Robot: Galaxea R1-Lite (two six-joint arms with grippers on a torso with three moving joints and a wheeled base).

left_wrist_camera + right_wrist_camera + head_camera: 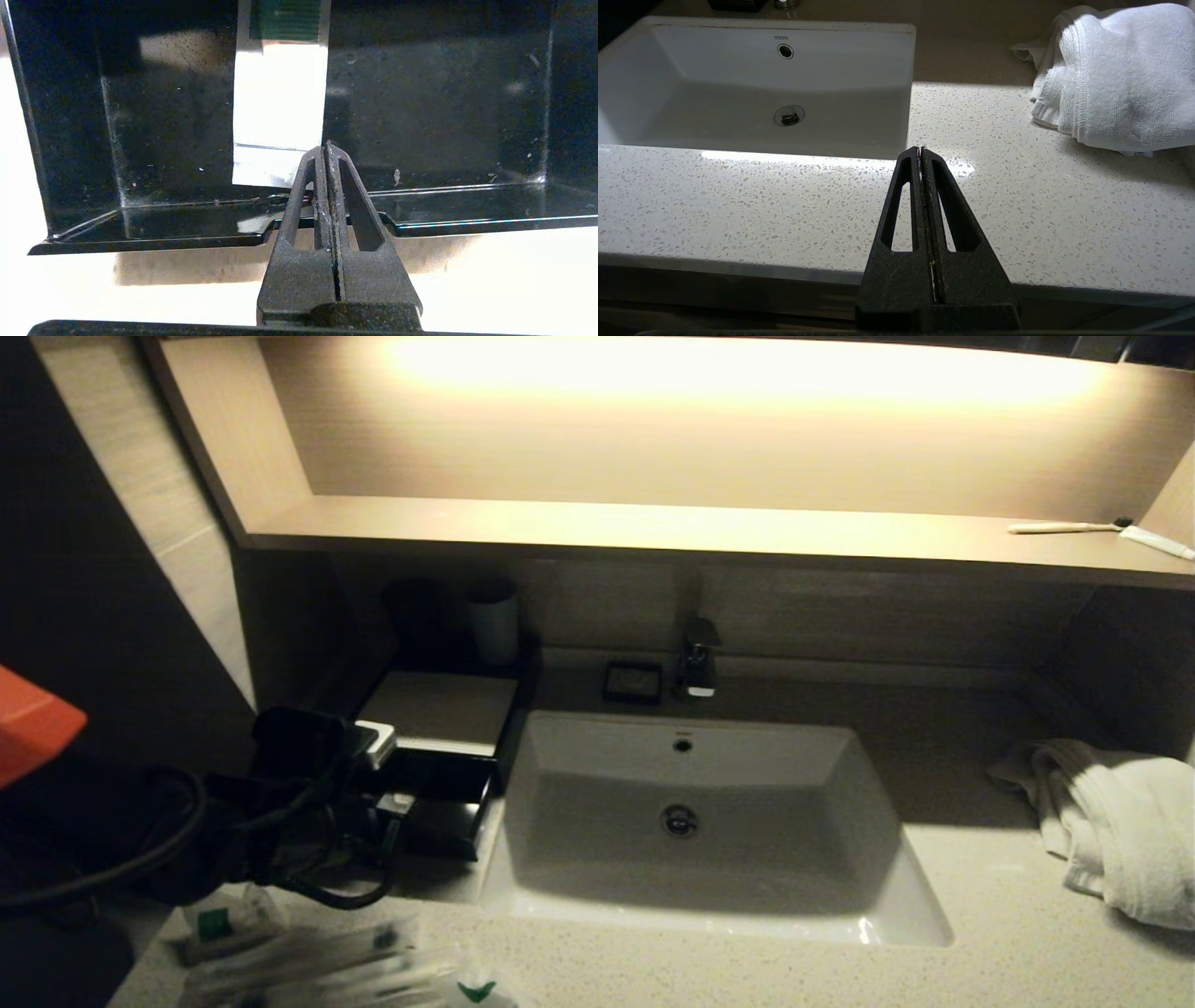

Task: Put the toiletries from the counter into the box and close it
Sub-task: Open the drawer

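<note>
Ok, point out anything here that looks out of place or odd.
The toiletries are strewn in a loose pile at the counter's front left corner. The box's drawer stands pulled out, one sachet inside by the left gripper. A towel lies crumpled at the right.

White towel [1116, 821], chrome faucet [698, 658], small black dish [633, 682] — toothbrush [1064, 527] on shelf [653, 527]

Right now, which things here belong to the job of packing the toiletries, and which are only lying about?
For the job:
- left gripper, shut, at the open drawer of the box
- white sachet lying in the drawer
- wrapped toiletries on the counter

Lying about:
- towel
- cup
- toothbrush on the shelf
- right gripper, idle
</note>
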